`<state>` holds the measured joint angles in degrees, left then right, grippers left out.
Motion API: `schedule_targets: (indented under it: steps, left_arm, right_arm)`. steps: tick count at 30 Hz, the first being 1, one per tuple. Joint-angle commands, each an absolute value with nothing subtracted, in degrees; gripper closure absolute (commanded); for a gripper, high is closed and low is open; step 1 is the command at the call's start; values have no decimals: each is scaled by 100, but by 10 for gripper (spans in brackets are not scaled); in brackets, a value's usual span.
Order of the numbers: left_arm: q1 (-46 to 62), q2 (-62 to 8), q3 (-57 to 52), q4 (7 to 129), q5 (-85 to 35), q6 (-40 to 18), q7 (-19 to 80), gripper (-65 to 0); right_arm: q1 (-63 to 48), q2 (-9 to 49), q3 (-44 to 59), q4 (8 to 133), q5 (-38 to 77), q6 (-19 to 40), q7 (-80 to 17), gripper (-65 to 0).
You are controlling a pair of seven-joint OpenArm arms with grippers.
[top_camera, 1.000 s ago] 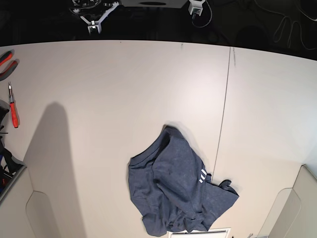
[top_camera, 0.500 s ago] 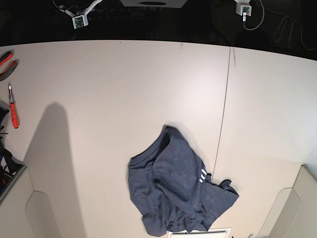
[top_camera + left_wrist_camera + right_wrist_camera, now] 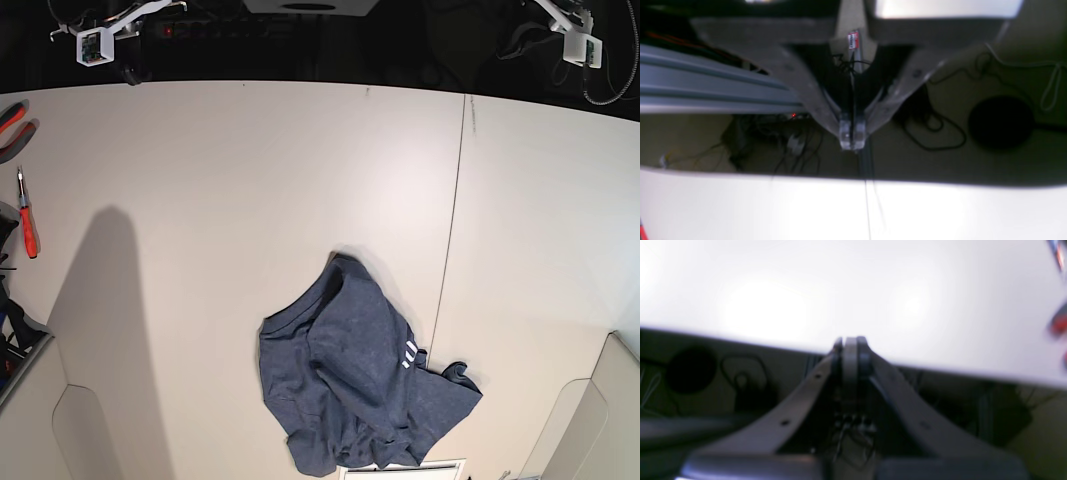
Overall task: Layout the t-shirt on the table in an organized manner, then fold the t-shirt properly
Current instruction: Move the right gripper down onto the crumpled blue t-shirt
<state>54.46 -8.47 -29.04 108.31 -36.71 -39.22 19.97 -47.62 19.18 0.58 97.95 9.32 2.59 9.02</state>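
Two grippers hang beyond the far edge of the table [image 3: 200, 180], and both are closed with nothing between the fingers. The left gripper [image 3: 852, 135] has its fingertips pressed together above the dark floor, and the table edge with its thin seam [image 3: 868, 206] lies just ahead of them. The right gripper [image 3: 850, 351] is also closed, its tips just at the table edge. The t-shirt [image 3: 355, 385] lies crumpled on the near side of the table, well apart from both pairs of fingers. A red screwdriver [image 3: 27, 220] lies at the table's side.
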Motion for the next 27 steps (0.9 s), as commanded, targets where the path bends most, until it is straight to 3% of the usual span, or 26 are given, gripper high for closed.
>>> schedule_targets:
  steps: [1, 11, 14, 15, 17, 18, 21, 27]
  left_arm:
    - [5505, -880, -2987, 11067, -3903, -4000, 1868, 0]
    - [4582, -989, -3006, 11426, -4123, -4000, 1872, 0]
    - [4088, -987, -3006, 11426, -4027, -4000, 1874, 0]
    - [3920, -987, -3000, 11426, -3948, -4000, 1874, 0]
    - [3577, -998, -2934, 11424, -3785, -4000, 1874, -98]
    - [3424, -1037, -2860, 11421, -3741, -4000, 1874, -149]
    - [3081, -1229, -2477, 11419, -3441, -3774, 1874, -211]
    - [2729, -1345, -1680, 11399, -2657, -3157, 1938, -211]
  right_arm:
    - [-4792, 1951, 91, 9988, 919, 274, 1046, 0]
    - [-3833, 1688, 62, 10237, 919, 661, 1007, 0]
    - [-3310, 1404, 62, 10235, 921, 825, 600, 0]
    - [-3087, 1280, 62, 10232, 943, 910, 399, -67]
    - [-2620, 1041, 3, 10191, 1129, 1052, 97, -236]
    - [-2377, 932, -64, 10165, 1214, 1046, 10, -272]
    - [-1743, 567, -290, 10134, 1153, 976, -108, -278]
    - [-325, -34, -928, 9513, 515, 698, -139, -278]
